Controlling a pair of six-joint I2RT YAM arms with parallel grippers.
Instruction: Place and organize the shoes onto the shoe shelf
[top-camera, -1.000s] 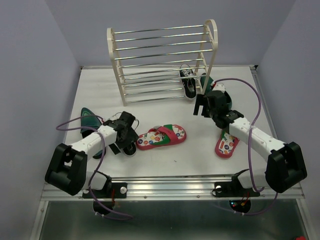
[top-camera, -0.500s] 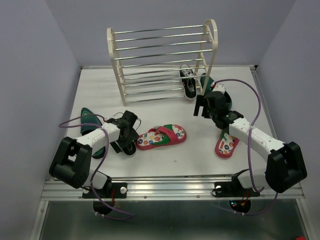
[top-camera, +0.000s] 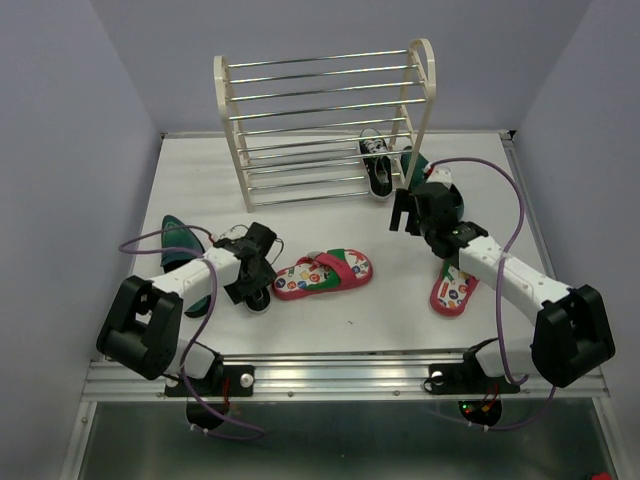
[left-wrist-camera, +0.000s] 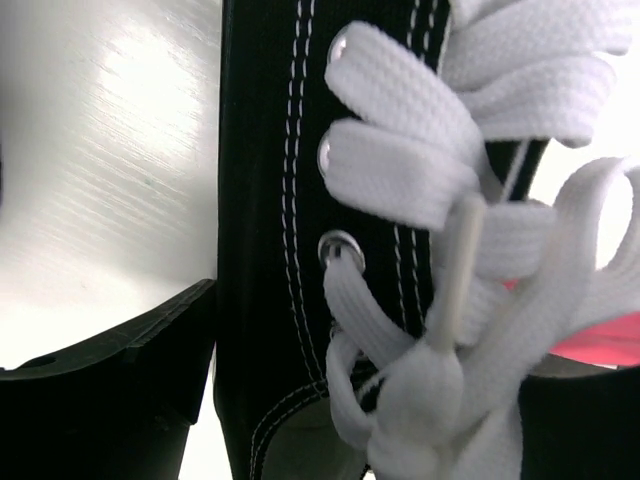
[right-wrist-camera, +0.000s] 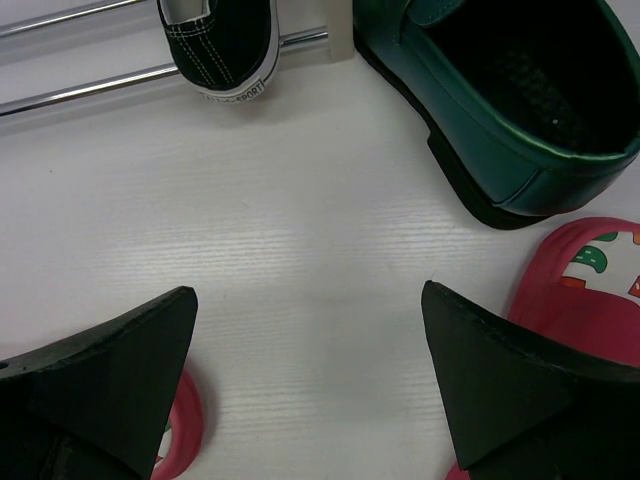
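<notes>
While five shoes lie on the white table, the sorting job looks barely begun. At far left, one teal dress shoe (top-camera: 178, 238) lies on the tabletop, untouched. Beside it the left gripper (top-camera: 250, 275) is down over a black sneaker (left-wrist-camera: 265, 180), a finger on either side of the laced upper. Whether the pads are pressing the canvas cannot be told from the wrist view. Just to the right, a red-strapped flip-flop (top-camera: 322, 272) lies flat, footbed up. Behind, at the far edge of the table, stands the shoe shelf (top-camera: 230, 115), its upper tiers bare. The only shoe on it is the matching sneaker (top-camera: 380, 172), on a low tier at the right end with one end overhanging the rods. In front of that end the right gripper (right-wrist-camera: 308, 300) hangs spread wide over bare table, holding nothing. A second teal dress shoe (right-wrist-camera: 500, 150) rests just beside the rack's right panel, on the table rather than on a tier. The second flip-flop (top-camera: 453, 290) lies partly under the right arm. By this reckoning one shoe of six is shelved — five remain, and no pair is yet side by side.
</notes>
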